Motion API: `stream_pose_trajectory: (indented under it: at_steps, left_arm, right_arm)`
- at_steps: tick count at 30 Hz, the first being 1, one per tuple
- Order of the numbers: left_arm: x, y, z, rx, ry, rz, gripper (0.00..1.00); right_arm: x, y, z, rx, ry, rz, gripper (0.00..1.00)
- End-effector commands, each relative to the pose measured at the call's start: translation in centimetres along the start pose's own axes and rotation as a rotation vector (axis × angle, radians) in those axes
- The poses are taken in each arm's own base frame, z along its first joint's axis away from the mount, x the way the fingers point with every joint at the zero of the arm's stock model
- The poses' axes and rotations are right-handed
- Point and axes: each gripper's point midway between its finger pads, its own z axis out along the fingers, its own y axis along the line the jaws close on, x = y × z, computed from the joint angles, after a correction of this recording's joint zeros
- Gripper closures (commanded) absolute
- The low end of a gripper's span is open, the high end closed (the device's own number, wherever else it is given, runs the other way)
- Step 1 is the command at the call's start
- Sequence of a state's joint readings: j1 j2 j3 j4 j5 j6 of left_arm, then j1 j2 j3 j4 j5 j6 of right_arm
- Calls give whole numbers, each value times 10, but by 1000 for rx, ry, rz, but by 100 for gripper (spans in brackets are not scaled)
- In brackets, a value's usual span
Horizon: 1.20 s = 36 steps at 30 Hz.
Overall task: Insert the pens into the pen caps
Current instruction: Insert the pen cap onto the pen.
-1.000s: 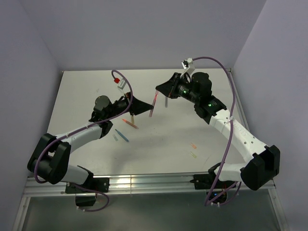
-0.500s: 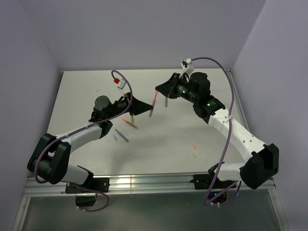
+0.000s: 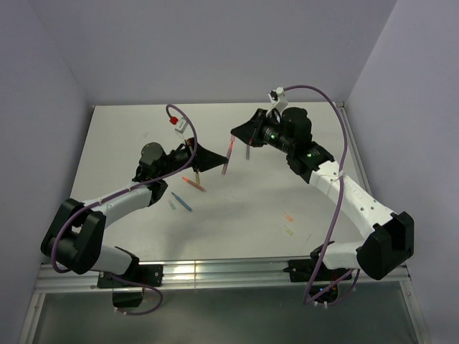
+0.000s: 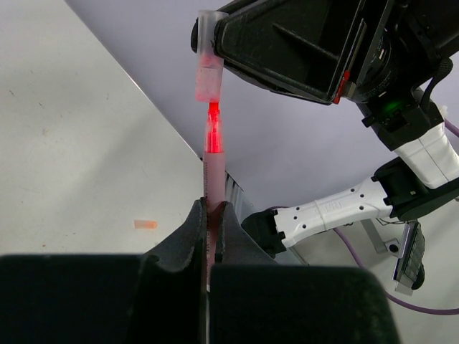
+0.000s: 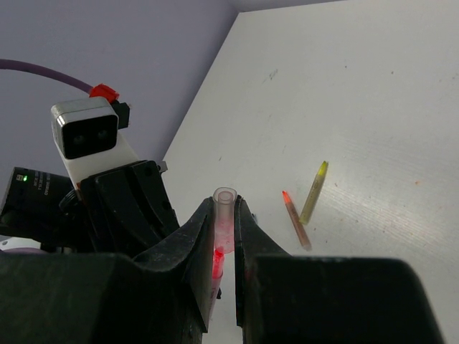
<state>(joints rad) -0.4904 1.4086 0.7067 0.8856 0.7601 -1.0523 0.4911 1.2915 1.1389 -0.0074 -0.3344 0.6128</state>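
My left gripper (image 4: 210, 208) is shut on a pink-red pen (image 4: 213, 168), held above the table with its red tip pointing at the right gripper. The right gripper (image 5: 224, 204) is shut on a clear pink pen cap (image 5: 224, 211). In the left wrist view the red tip sits just at the open mouth of the cap (image 4: 208, 75), and little if any of it is inside. From the top view, the pen (image 3: 226, 163) and cap (image 3: 230, 145) meet in the air over the table's middle back.
An orange pen (image 5: 295, 218) and a yellow pen (image 5: 314, 190) lie side by side on the table below the left gripper. A blue pen (image 3: 181, 202) and a pale cap (image 3: 171, 204) lie nearer. An orange cap (image 3: 287, 216) and a yellow-green cap (image 3: 287, 231) lie at front right.
The right arm's elbow and wrist have shifted very slightly. Pen and cap stay tip to mouth, and both grips are unchanged.
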Motion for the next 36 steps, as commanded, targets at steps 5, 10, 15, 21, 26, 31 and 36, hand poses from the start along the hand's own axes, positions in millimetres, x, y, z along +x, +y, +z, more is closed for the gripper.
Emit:
stream_pose_trajectory:
  at_steps: [5,10,15,21,26,31,36]
  left_arm:
    - [-15,-21,-1,60,-47,83,100]
    - [-20,-20,-1,52,-64,85,100]
    - [-28,-19,-4,30,-105,97,100]
    - [-40,-19,-7,2,-151,125,100]
    - [-46,-17,-4,-13,-170,131,100]
    - [-51,-14,-4,-17,-206,127,100]
    - [-63,-13,-4,-63,-246,138,100]
  right_arm:
    - [-5,16,-2,-57,-9,-1,100]
    - [4,22,0,-84,19,12,100]
    - [9,24,0,-91,29,22,100]
    - [15,29,1,-110,46,30,100]
    - [23,34,5,-127,68,40,100]
    - [28,36,6,-136,83,42,100]
    - [40,34,6,-126,113,41,100]
